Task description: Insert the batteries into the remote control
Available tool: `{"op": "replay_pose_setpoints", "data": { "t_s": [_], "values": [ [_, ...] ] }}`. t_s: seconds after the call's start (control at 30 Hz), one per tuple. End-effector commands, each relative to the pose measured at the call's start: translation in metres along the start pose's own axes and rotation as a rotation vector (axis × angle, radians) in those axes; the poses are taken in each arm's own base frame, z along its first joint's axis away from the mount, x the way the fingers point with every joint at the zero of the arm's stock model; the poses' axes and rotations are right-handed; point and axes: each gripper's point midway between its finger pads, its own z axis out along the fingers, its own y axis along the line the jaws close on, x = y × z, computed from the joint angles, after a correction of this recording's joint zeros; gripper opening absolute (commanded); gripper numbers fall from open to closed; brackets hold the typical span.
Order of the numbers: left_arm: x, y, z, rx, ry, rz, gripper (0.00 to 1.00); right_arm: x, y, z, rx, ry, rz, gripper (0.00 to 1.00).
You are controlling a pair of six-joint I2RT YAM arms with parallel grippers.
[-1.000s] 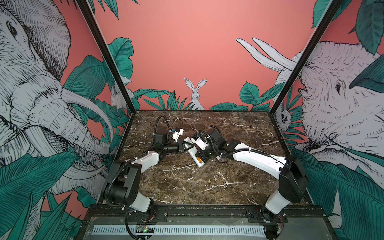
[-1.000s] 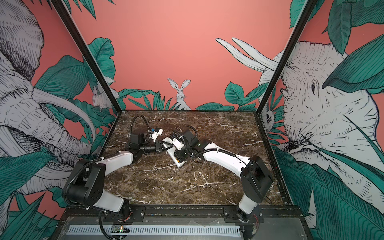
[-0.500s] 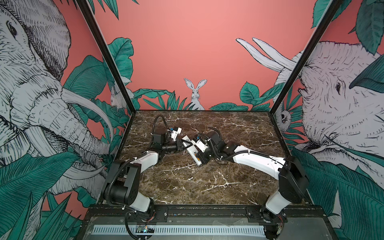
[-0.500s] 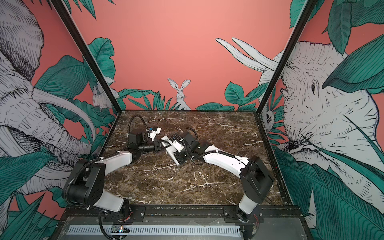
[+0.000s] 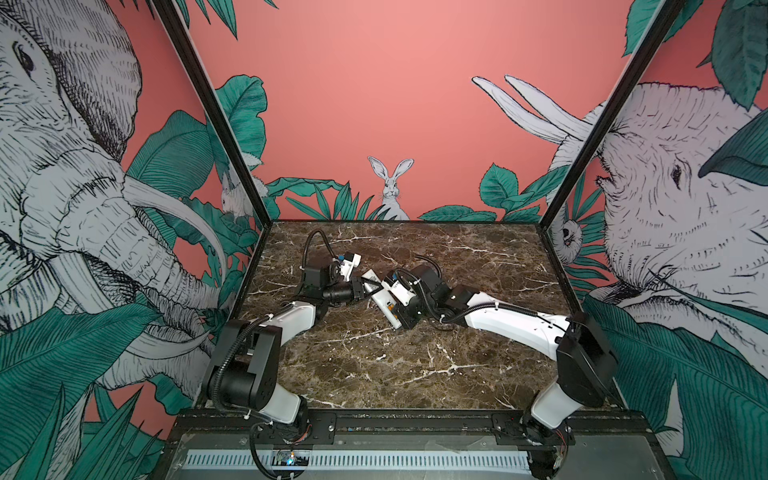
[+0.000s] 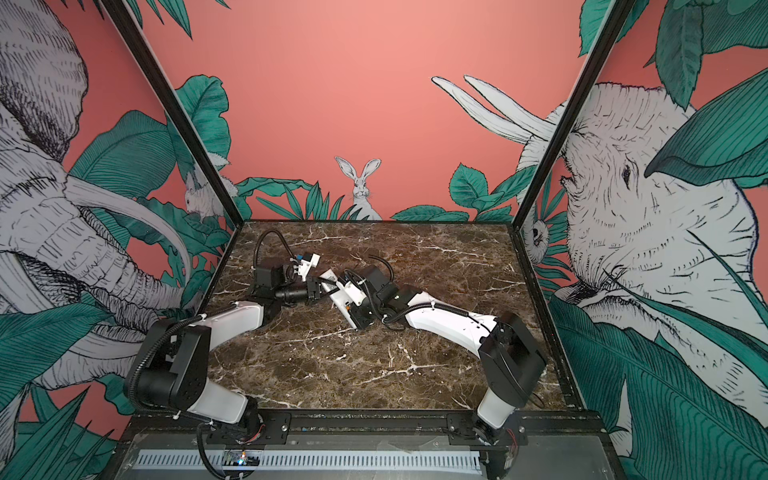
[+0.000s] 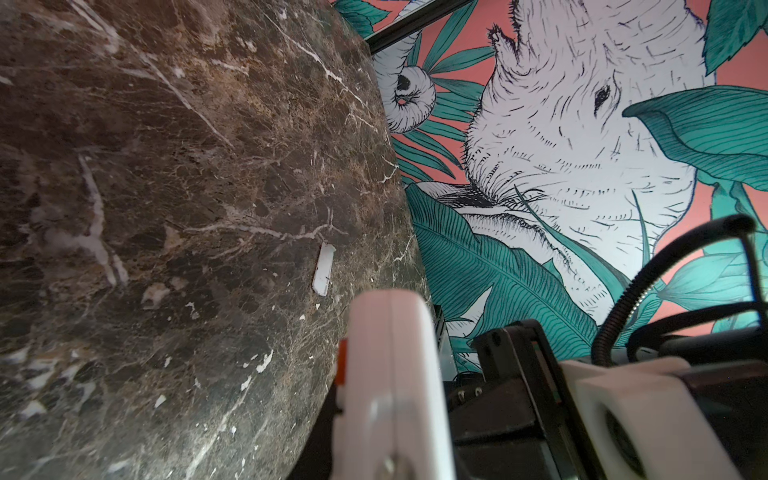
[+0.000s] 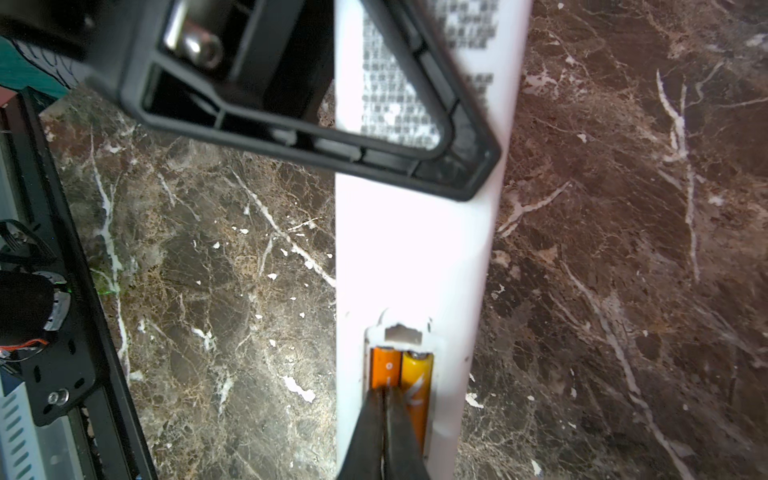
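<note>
At the near end of the remote control (image 8: 415,257), which points toward the front of the table (image 5: 374,374), the battery bay stands open with its back side up. Both batteries (image 8: 415,374) lie in it side by side. The right gripper (image 8: 384,395) has its fingers pinched together with nothing between them, and the tips bear down on the darker orange battery. The lighter one beside it looks untouched.

So the step in hand appears to be seating: pushing that battery flat into its slot.

Farther along, the left gripper (image 5: 363,287) is clamped across the printed part of the remote's back and steadies it. The remote's near end is held up clear of the table.

Beyond, alone on the bare marble, lies a small white lid (image 7: 323,269), probably the bay's cover.

The next move likely calls for the right gripper to lift straight off without dragging the battery out. A check should follow that both batteries sit level. If the cover is wanted, the gripper must open, fetch the lid and slide it on squarely while the left gripper holds firm.
</note>
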Motion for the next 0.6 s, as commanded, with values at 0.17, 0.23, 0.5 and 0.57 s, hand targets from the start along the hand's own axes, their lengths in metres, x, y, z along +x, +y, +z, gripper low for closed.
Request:
{"op": "replay_pose_setpoints", "data": {
  "t_s": [0.17,0.23,0.5,0.57],
  "values": [
    [-0.006,-0.036,-0.007,0.081,0.0,0.111,0.04,0.008,-0.006,-0.022,0.023,0.001,0.024,0.14],
    [-0.005,-0.031,-0.005,0.066,0.002,0.111,0.04,0.001,-0.007,-0.036,0.002,-0.052,0.053,0.18],
    [0.012,-0.034,0.016,0.078,0.048,0.168,0.05,0.001,-0.006,-0.068,-0.142,-0.146,0.187,0.55],
    [0.016,-0.041,0.021,0.111,0.061,0.195,0.05,0.006,-0.004,-0.068,-0.186,-0.14,0.214,0.61]
  ]
}}
